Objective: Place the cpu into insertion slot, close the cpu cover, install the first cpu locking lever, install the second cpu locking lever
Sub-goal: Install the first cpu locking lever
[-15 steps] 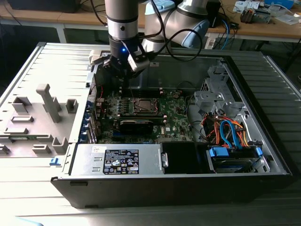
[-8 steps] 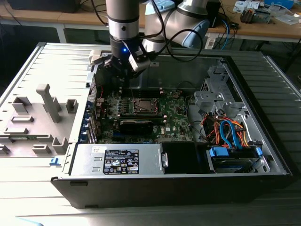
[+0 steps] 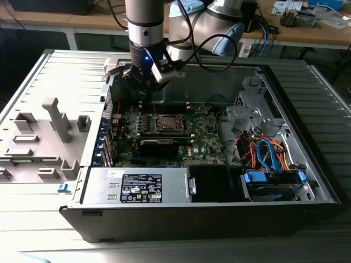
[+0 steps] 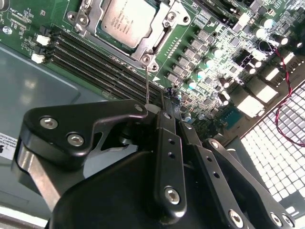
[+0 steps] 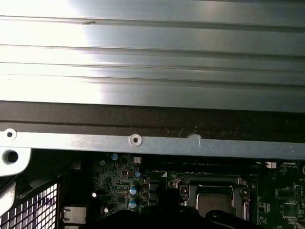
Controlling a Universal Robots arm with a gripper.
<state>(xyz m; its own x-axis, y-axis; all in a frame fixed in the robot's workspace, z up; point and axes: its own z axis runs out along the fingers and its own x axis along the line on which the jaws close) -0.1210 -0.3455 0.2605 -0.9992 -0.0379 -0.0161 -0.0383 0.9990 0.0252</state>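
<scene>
None of the writing can be read. The cpu point(image 4: 127, 21) has small dark print on its silver top in the second wrist view, but the letters are too tiny to make out. In the exterior view, a black label point(image 3: 141, 188) on the grey metal box point(image 3: 137, 186) at the front of the computer case point(image 3: 307, 181) carries print and little marks, also too small to tell. The green board point(image 4: 224, 71) has tiny white marks that stay unclear.
</scene>
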